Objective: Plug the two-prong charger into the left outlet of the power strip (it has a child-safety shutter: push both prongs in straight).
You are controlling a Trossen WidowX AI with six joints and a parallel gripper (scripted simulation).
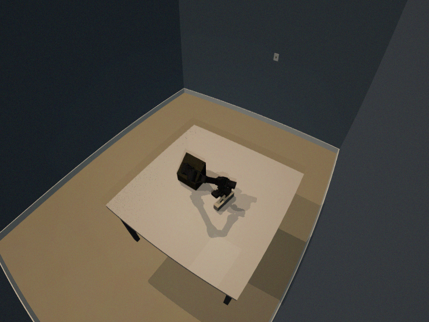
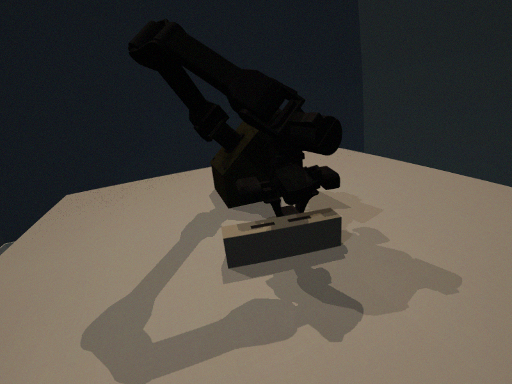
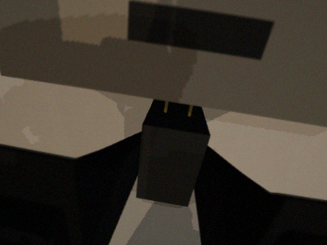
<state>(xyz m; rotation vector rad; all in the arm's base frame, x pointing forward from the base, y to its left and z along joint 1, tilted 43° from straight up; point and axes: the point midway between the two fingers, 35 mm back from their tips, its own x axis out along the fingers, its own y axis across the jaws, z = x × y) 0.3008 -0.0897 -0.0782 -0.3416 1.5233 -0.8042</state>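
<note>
Charger [image 2: 288,210] [image 3: 172,163]: clamped in the claw [image 1: 222,195] [image 2: 290,213] [image 3: 171,141], at the strip [image 1: 218,207] [image 2: 281,246] [image 3: 245,82]. In the top view the arm [image 1: 213,180] [image 2: 207,57] hides it; in the exterior view only a dim patch shows between the fingertips.

Wrist view: two brass prongs [image 3: 166,107] run up from the charger's dark end and are cut off at the strip's edge. Tips hidden; cannot tell whether they touch anything. One dark slot [image 3: 196,30] lies beyond them; the exterior view shows two. Finger edges merge into black.

Bench [image 1: 155,207] [image 2: 61,248] [image 3: 262,159]: pale, crossed by overlapping arm shadows, speckled toward its left corner in the top view. Base [image 1: 196,160] [image 2: 221,182] sits nearer the upper-left edge; strip lies near the middle, well in from all four corners. Two legs [image 1: 130,230] show, the rest out of sight.

Room: tan floor [image 1: 86,207], dark blue walls [image 1: 225,51], pale skirting, small wall plate [image 1: 276,57], its detail too small to read.
</note>
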